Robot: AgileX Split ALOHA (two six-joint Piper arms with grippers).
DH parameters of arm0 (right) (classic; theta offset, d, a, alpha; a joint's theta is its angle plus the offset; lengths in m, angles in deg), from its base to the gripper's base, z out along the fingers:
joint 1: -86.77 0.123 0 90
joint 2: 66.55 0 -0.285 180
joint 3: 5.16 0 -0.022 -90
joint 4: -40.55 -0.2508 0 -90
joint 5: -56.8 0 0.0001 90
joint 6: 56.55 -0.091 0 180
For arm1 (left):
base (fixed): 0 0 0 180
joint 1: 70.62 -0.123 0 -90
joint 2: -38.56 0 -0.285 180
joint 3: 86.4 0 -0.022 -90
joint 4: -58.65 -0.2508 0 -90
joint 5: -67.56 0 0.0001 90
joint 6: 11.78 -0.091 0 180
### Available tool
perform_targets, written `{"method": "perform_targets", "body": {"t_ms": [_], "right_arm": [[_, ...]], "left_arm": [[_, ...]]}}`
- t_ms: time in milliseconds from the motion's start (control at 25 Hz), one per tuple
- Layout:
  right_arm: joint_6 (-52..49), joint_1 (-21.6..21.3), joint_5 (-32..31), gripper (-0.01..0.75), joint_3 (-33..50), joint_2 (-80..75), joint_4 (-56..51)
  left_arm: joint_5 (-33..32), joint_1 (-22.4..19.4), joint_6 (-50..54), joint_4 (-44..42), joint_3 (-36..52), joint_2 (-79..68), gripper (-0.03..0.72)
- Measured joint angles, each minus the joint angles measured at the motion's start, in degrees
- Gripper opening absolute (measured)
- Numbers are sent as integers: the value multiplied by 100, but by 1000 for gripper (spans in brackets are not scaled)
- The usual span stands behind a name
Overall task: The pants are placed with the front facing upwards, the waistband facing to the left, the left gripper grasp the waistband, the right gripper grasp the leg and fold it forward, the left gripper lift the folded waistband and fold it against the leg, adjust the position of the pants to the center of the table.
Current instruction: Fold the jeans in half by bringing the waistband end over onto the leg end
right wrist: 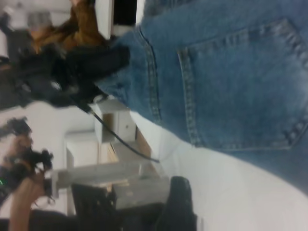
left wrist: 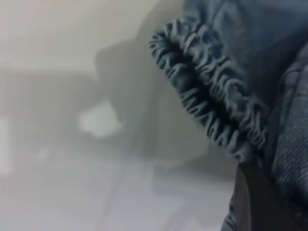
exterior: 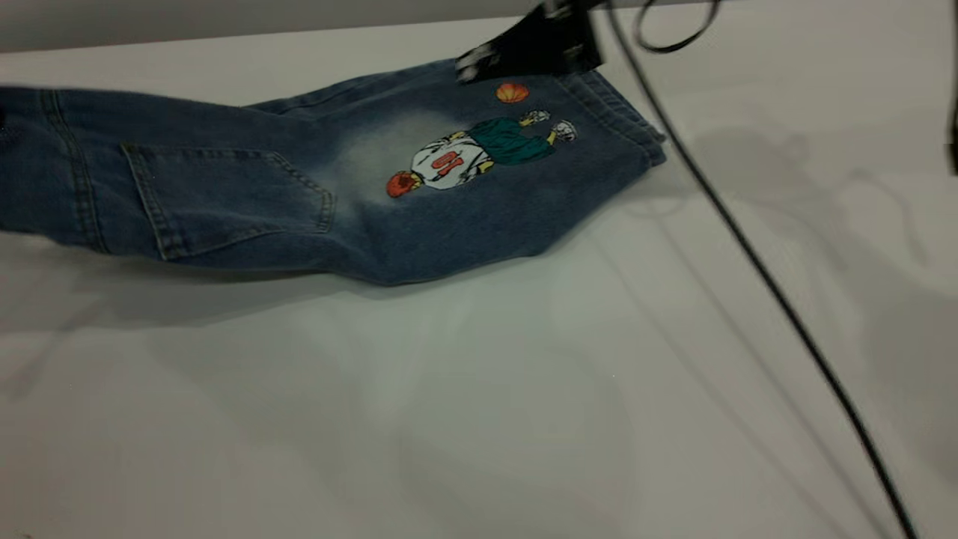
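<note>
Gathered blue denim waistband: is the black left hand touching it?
Touching. The right wrist view shows the black left hand pinching the denim edge; the left wrist view has the gathered blue denim waistband meeting its finger.

The exterior view is dim and grey, with soft light from above. The desk carries a pale sheen at its middle and faint, wide shadows at the right, plus a dark band of shadow under the lifted pants. The right tool is smeared by motion blur. The left wrist view is hazy: the waistband is fairly sharp, everything behind it washed out. The right wrist view is brighter, its background soft, perhaps from movement.
</note>
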Motion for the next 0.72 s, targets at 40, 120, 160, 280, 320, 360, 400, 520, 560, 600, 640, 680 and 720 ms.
{"method": "perform_targets", "body": {"t_ms": [40, 120, 160, 280, 320, 360, 400, 520, 560, 600, 640, 680, 720], "right_arm": [[0, 129, 126, 547, 0, -10, 83], [6, 364, 372, 547, 0, -11, 136], [12, 485, 472, 547, 0, -11, 107], [6, 813, 776, 547, 0, -33, 254], [6, 916, 863, 547, 0, -70, 273], [6, 1014, 928, 547, 0, -107, 266], [6, 1090, 975, 547, 0, -168, 266], [33, 1345, 980, 547, 0, -365, 129], [83, 1403, 984, 547, 0, -428, 0], [99, 1464, 986, 547, 0, -480, -90], [111, 1519, 991, 547, 0, -510, -176], [147, 1554, 1028, 547, 0, -516, -229], [200, 1604, 1072, 547, 0, -516, -231]], "left_arm": [[-7, 0, 6, 6, 0, 95, 106], [-7, 0, 38, 47, -4, 309, 106], [-26, 0, 100, 78, -4, 386, 106], [-255, 0, 191, 94, -44, 575, 104], [-312, 0, 234, 94, -62, 615, 105], [-371, 5, 256, 114, -63, 676, 105], [-414, 5, 256, 156, -63, 750, 105], [-429, 5, 256, 201, -63, 972, 105], [-476, 5, 256, 209, -63, 1026, 105], [-536, 5, 264, 214, -63, 1065, 105], [-583, 5, 264, 238, -63, 1097, 105], [-609, 5, 264, 310, -63, 1121, 105], [-641, 11, 269, 383, -63, 1150, 104]]}}
